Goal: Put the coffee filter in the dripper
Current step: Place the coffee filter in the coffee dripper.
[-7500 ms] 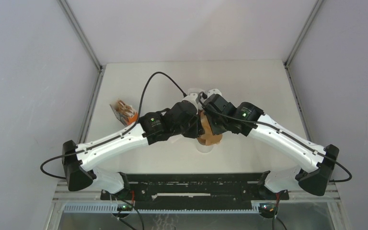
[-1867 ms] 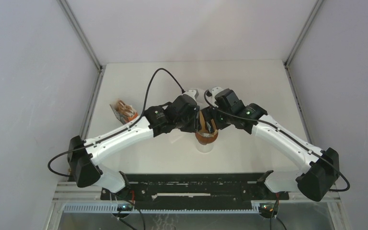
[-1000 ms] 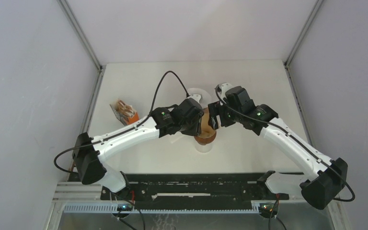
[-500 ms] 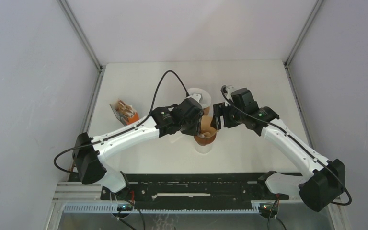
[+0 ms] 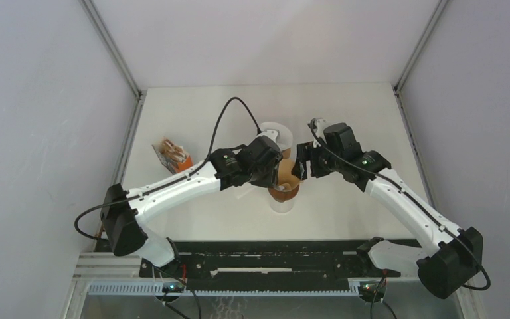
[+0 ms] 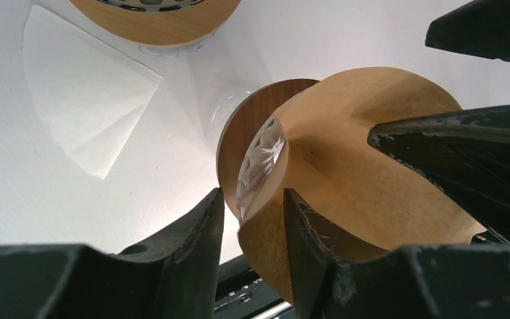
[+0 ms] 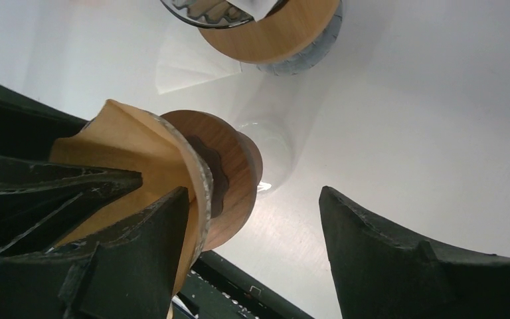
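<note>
I see the brown paper coffee filter (image 6: pixel 345 146) opened into a cone and lying tilted, its edge overlapping the rim of the dripper (image 7: pixel 234 174). The dripper is a wooden collar on clear glass, standing upright to the right of the orange snack packet (image 5: pixel 171 155). I can't tell whether the filter is seated.

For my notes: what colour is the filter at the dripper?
The coffee filter is light brown; see left wrist view.

The white table (image 5: pixel 345 113) carries four things. A glass dripper (image 5: pixel 283 195) with a wooden collar stands near the middle. Farther back stands a second wood-ringed dripper (image 7: pixel 279 33) — a flat white paper filter (image 6: pixel 86 100) lies just beside it. A small orange packet (image 5: pixel 172 155) lies near the left edge.
</note>
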You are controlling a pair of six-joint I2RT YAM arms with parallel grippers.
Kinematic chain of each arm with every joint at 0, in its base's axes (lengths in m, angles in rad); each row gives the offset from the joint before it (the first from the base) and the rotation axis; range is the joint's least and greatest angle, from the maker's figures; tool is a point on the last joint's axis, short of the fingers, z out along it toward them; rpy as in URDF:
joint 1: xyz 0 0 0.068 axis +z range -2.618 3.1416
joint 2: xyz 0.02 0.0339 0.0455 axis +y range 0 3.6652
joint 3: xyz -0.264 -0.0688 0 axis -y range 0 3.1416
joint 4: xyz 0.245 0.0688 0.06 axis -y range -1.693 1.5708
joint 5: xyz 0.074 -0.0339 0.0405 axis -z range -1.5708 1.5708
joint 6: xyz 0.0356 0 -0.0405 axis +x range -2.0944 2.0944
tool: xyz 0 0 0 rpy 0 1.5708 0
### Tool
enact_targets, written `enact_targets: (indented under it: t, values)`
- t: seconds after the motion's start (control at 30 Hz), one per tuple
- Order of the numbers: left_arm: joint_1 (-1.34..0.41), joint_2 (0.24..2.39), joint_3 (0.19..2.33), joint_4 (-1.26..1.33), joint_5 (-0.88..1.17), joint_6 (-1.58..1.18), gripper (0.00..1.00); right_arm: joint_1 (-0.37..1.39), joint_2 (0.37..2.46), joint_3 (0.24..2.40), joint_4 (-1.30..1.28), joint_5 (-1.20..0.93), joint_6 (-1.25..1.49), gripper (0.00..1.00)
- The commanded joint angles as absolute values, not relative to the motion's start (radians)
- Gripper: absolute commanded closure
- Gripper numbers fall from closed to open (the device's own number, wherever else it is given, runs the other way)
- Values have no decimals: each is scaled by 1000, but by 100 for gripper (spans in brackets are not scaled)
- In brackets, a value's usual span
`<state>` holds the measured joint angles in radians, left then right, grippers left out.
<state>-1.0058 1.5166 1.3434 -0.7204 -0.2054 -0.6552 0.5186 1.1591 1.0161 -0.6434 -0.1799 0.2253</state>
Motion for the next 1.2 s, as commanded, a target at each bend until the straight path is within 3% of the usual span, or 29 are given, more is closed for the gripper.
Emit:
enact_targets:
  t: [0.0, 1.17]
  values:
    - [-1009, 1470, 1402, -716, -238, -646, 56, 519, 1118, 1042, -597, -210, 224, 20]
    - [-997, 1367, 1379, -667, -236, -654, 43, 546, 1123, 1108, -643, -225, 207, 19]
